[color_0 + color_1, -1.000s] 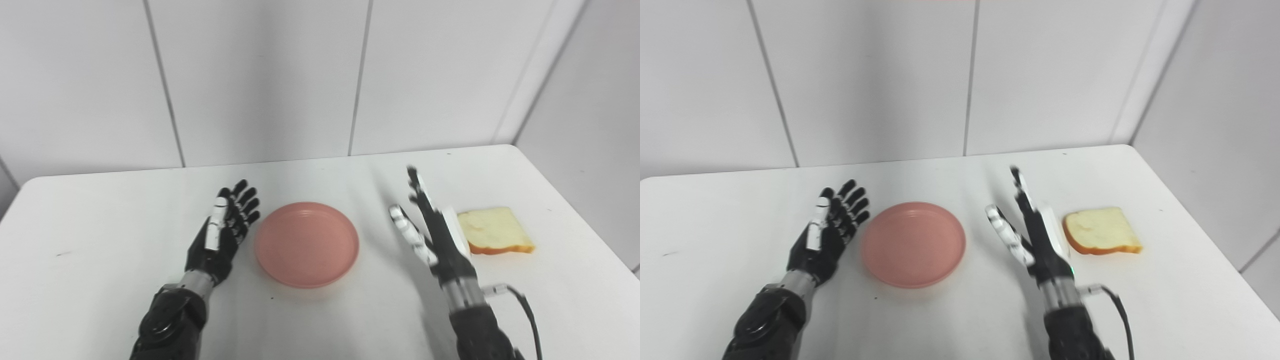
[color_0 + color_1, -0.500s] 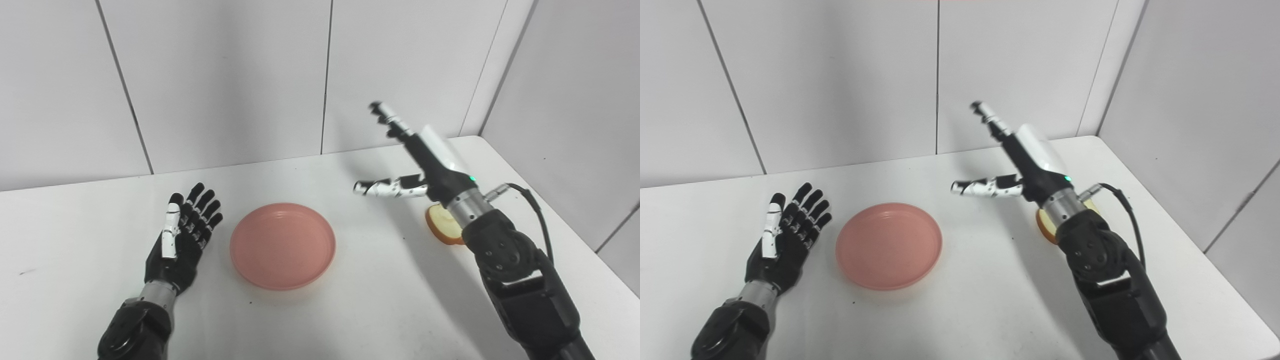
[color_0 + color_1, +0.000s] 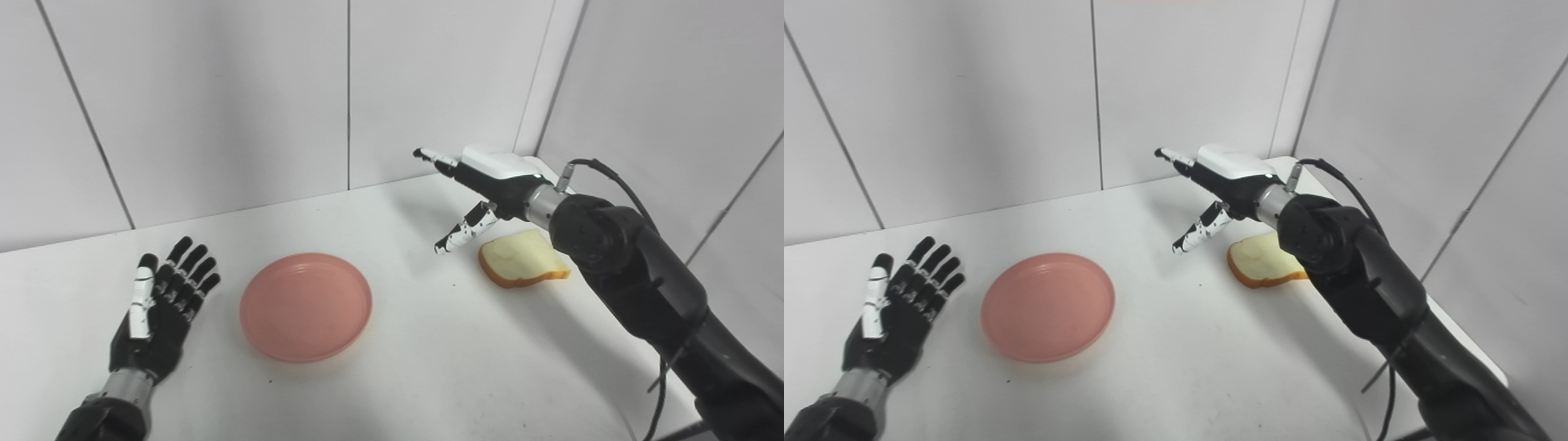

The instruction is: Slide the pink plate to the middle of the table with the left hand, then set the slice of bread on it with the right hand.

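Note:
The pink plate (image 3: 305,305) lies flat on the white table (image 3: 416,367), near its middle. The slice of bread (image 3: 522,263) lies on the table at the right, clear of the plate. My left hand (image 3: 160,305) is open, palm up, fingers spread, resting to the left of the plate with a gap between them. My right hand (image 3: 481,187) is open and empty, raised in the air above and just left of the bread, palm down, fingers stretched toward the back wall. It does not touch the bread. The same scene shows in the right eye view, with the plate (image 3: 1048,307) and bread (image 3: 1265,263).
White tiled walls close the table at the back and right, meeting in a corner behind my right hand. A black cable (image 3: 618,182) loops off the right wrist. The table's right edge runs close beside the bread.
The camera has swung to the right. My right hand rose from the table beside the bread, then turned palm down over the bread. My left hand lies farther from the plate than before.

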Robot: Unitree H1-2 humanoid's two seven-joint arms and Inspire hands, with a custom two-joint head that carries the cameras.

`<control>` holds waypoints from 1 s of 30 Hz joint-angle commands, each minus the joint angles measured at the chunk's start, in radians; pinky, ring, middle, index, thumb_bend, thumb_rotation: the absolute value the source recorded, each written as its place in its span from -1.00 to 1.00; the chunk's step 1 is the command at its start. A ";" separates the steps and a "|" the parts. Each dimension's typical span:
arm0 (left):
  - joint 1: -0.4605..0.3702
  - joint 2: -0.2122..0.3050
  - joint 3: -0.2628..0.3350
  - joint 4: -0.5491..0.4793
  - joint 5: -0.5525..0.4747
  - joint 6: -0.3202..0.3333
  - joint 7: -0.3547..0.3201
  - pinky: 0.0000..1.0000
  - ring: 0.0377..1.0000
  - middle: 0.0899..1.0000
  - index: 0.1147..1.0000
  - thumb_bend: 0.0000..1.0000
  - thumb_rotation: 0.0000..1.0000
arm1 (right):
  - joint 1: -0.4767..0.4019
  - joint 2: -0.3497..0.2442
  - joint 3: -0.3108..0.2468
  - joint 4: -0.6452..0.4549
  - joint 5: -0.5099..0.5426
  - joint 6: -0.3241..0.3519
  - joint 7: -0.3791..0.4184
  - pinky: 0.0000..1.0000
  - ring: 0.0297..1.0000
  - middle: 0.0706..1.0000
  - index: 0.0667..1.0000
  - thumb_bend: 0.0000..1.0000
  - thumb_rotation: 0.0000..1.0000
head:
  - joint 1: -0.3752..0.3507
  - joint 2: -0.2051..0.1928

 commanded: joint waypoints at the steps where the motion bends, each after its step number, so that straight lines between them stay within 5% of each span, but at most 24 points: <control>1: 0.030 0.023 0.003 0.051 0.011 0.033 0.007 0.82 0.85 0.85 0.83 0.19 0.89 | -0.053 -0.058 0.006 0.009 -0.030 0.007 0.028 0.79 0.96 0.99 1.00 1.00 -0.33 | 0.000 0.002; 18: 0.036 0.044 0.005 0.029 -0.010 0.062 -0.016 0.82 0.85 0.86 0.83 0.19 0.90 | -0.038 -0.134 0.022 0.111 -0.091 0.021 0.121 0.84 0.99 1.00 1.00 1.00 -0.42 | -0.010 0.025; 30: 0.031 0.047 0.012 0.039 -0.014 0.058 -0.021 0.83 0.86 0.85 0.83 0.18 0.92 | -0.016 -0.146 0.040 0.156 -0.146 0.028 0.119 0.63 0.89 1.00 1.00 1.00 -0.42 | -0.016 0.037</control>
